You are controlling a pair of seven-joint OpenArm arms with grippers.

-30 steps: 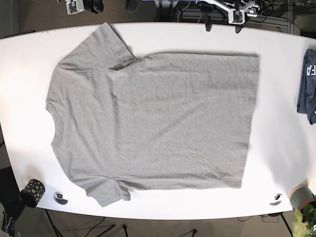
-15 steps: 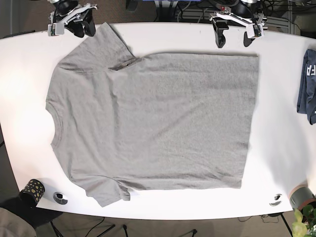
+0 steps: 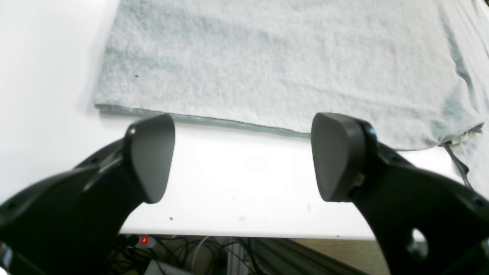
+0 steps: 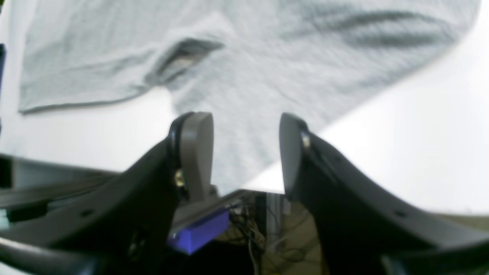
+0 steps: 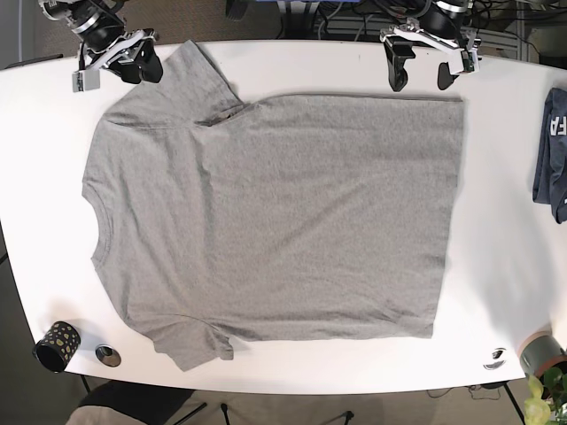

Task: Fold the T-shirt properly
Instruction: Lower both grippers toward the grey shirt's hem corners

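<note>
Centrally, grey cotton T-shirt (image 5: pixel 266 217) flat on white rectangular worktop (image 5: pixel 496 292); folded navy garment (image 5: pixel 551 155) at edge. Left hand (image 5: pixel 423 73) and right hand (image 5: pixel 142 66): released, empty, above shirt's far edge.

Bright white table (image 5: pixel 496 221), tangled cables (image 5: pixel 345 22) behind, dark floor (image 5: pixel 13 372) beside.

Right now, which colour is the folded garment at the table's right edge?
The folded garment is dark blue with white lettering; the base view shows it best.
</note>
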